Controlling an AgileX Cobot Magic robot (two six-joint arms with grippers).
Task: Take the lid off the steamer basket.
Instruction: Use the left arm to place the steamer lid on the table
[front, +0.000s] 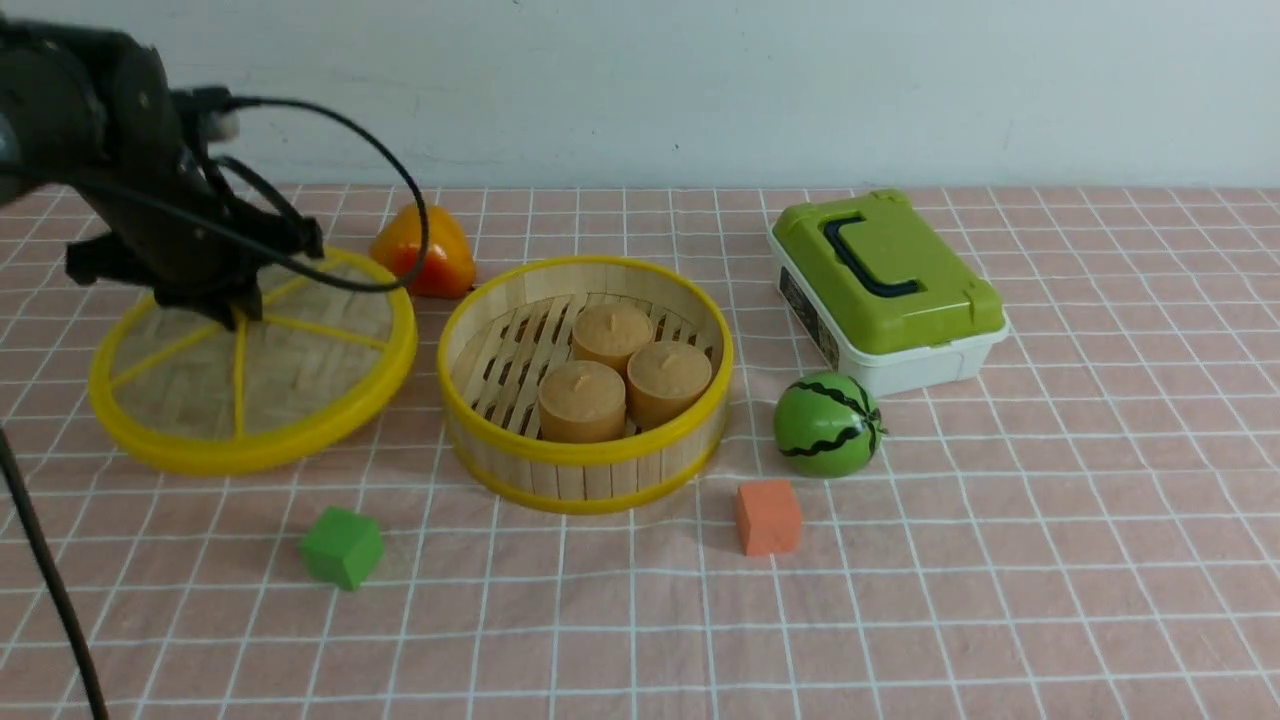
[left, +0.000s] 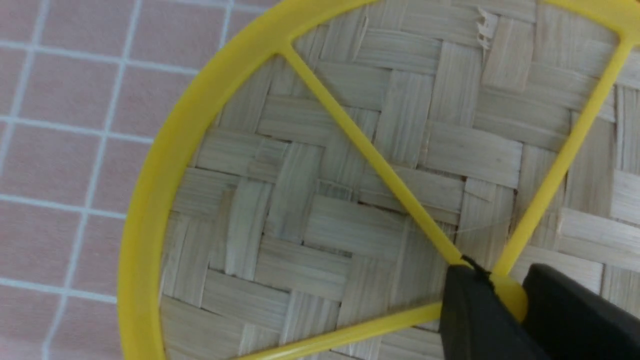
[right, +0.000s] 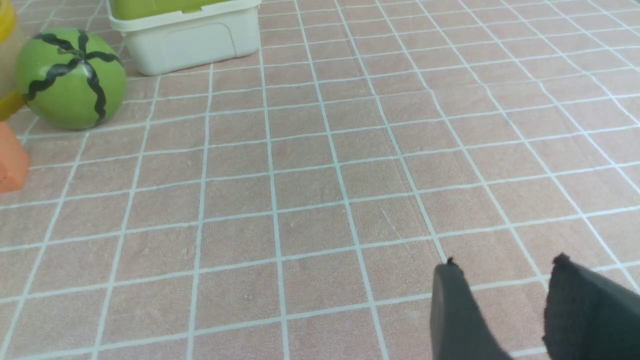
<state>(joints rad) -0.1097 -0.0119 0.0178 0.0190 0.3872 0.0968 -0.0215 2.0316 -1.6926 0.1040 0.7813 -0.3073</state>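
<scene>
Right fingers (right: 460, 315) apart above surface (right: 320, 200), lower right of wrist frame. Lid (front: 300, 370) mid-left of front frame, off and just left of steamer basket (front: 585, 470), tilted, near rim low. Left fingers (left: 475, 320) clamped on centre knob (left: 507, 295).

**Table Layout, Front View**

I read the steamer basket (front: 585, 470) at the centre of the table (front: 1050, 520). Three cakes (front: 582, 402) stand on its floor, bunched toward its right side.

The lid (front: 310, 375) is off the basket and sits just beside it, toward the left edge. My left gripper (left: 500, 280) is at the lid's centre knob, one finger on either side.

A toy fruit (front: 430, 255) sits behind the gap between lid and basket, toward the far edge. The box (front: 885, 290) stands right of the basket. The melon (front: 827, 424) lies in front of the box, just right of the basket.

The right block (front: 768, 517) lies in front of the melon, toward the near edge. The left block (front: 342, 546) lies in front of the lid, toward the near-left corner.
</scene>
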